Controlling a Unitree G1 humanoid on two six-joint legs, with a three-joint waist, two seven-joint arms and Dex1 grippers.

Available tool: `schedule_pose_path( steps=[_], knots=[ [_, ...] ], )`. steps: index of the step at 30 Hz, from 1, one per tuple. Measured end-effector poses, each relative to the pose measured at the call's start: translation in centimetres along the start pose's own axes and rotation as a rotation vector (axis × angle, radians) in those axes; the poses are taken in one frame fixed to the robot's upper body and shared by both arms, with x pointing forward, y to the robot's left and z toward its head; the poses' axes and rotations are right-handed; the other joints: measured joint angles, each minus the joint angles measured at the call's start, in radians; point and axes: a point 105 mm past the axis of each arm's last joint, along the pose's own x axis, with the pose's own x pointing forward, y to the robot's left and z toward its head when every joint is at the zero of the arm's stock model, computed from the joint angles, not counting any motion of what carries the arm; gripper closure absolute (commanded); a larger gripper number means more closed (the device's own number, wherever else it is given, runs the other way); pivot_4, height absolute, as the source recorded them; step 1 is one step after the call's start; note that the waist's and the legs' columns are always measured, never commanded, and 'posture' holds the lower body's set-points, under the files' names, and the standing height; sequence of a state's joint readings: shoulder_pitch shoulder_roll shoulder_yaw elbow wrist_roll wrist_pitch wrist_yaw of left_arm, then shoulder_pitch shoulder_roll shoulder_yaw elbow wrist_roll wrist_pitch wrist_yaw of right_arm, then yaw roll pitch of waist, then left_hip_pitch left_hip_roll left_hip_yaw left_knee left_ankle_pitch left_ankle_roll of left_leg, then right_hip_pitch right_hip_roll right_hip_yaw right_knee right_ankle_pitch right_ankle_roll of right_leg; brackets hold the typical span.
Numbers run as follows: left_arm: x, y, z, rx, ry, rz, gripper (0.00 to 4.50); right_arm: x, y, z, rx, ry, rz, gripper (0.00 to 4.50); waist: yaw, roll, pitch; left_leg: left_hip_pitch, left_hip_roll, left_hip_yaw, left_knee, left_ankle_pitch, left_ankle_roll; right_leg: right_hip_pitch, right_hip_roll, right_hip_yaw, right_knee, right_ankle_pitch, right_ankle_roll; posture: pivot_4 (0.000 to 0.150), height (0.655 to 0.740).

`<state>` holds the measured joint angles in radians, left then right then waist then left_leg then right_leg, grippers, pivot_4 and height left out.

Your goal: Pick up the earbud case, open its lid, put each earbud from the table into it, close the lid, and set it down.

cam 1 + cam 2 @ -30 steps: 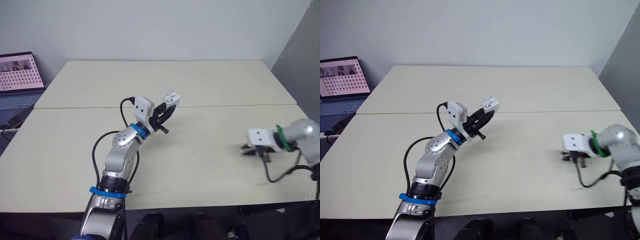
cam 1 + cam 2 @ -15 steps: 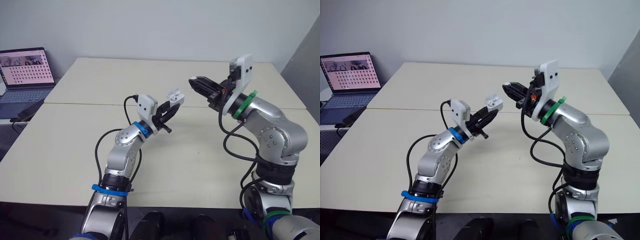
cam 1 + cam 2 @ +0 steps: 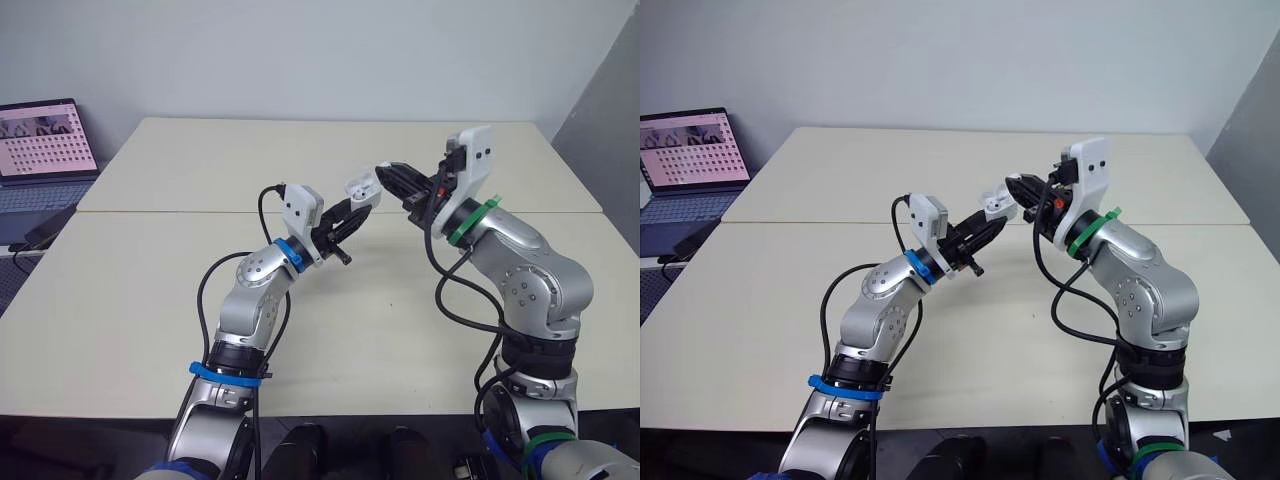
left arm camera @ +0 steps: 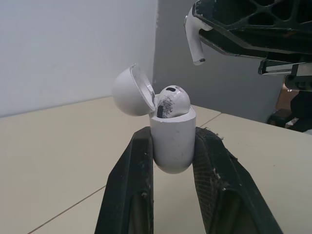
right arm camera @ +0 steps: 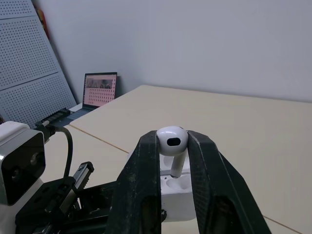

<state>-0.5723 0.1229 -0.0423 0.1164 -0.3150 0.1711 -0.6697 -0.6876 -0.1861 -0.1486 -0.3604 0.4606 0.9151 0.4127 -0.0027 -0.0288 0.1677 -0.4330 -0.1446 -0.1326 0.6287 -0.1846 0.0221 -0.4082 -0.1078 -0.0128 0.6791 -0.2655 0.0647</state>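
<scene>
My left gripper (image 3: 352,210) is shut on the white earbud case (image 3: 363,188) and holds it up above the middle of the table. The case's lid (image 4: 129,90) is hinged open, and one white earbud (image 4: 171,100) sits in a slot of the case (image 4: 171,141). My right gripper (image 3: 388,172) is shut on the second earbud (image 5: 172,141), stem pointing down. That earbud (image 4: 195,41) hangs just above the open case (image 5: 178,195), a small gap apart from it.
The beige table (image 3: 300,150) runs wide under both arms, with a seam across its middle. An open laptop (image 3: 40,150) stands off the table's far left corner. A grey panel (image 3: 610,110) borders the right side.
My right arm lifted from the table's right side carrying the earbud and has closed in until it hangs just above the open case. The left gripper still holds the case.
</scene>
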Motion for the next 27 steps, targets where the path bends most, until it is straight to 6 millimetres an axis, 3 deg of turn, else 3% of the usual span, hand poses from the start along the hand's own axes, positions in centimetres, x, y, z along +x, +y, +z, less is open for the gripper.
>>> schedule_pose_path(
  steps=[27],
  knots=[
    [0.3,-1.0,0.0,-0.010,-0.006,-0.053,3.77,-0.2,-0.7,-1.8,-0.082,0.053,-0.001,4.07,0.000,0.000,0.000,0.000,0.000,0.000,0.000,0.000,0.000,0.000,0.000,0.000,-0.001,0.000,0.000,0.150,0.7400]
  ],
)
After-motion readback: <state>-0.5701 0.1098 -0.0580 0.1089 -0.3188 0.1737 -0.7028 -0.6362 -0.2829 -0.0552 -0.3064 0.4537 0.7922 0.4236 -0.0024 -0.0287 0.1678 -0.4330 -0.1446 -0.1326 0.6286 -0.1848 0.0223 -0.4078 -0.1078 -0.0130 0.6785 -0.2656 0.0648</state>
